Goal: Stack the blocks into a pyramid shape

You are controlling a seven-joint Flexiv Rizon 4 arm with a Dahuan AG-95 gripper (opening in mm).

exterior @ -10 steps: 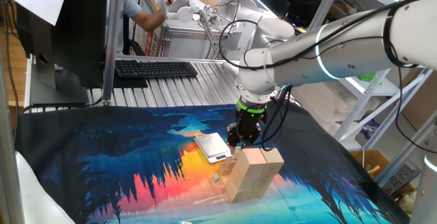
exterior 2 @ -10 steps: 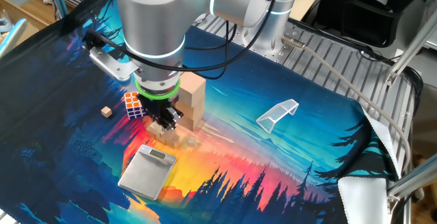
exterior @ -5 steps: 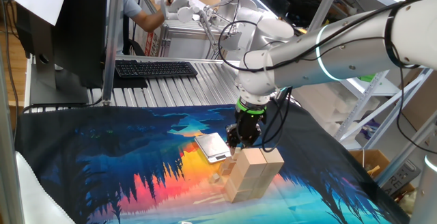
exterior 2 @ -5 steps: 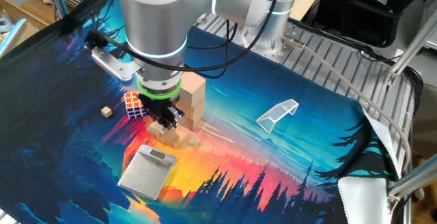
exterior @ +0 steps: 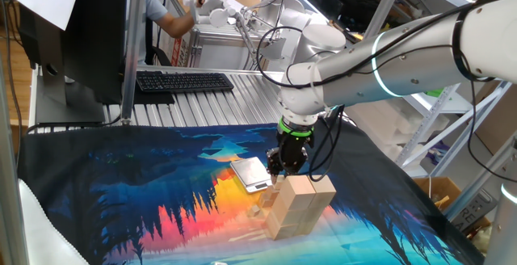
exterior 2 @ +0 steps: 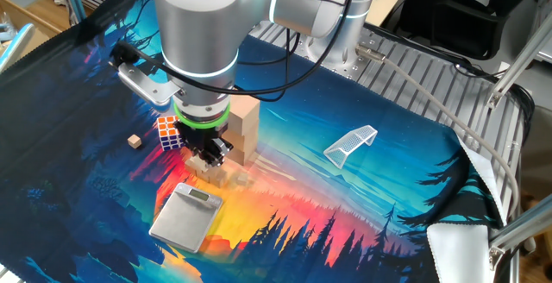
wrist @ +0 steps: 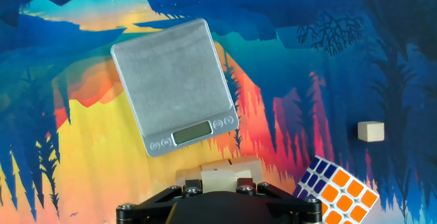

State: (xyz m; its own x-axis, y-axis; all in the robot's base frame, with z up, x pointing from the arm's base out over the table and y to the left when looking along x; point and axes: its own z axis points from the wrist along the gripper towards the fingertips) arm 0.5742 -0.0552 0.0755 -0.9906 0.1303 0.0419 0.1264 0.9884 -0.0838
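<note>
Pointing straight down, hand [exterior 2: 207,157] sits low over small blocks [exterior 2: 217,174] on surface [exterior 2: 362,197], fingers nearly together, apparently pinching small block [wrist: 220,177] seen between them in hand view. Stack of big blocks [exterior: 296,206] stands just beside hand, touching or near it; can't tell which. Silver scale [wrist: 174,85] lies flat just past small blocks. Lone cube [wrist: 371,132] well apart, beyond colour puzzle cube [exterior 2: 167,131]. White mesh piece [exterior 2: 349,143] off to far side.
</note>
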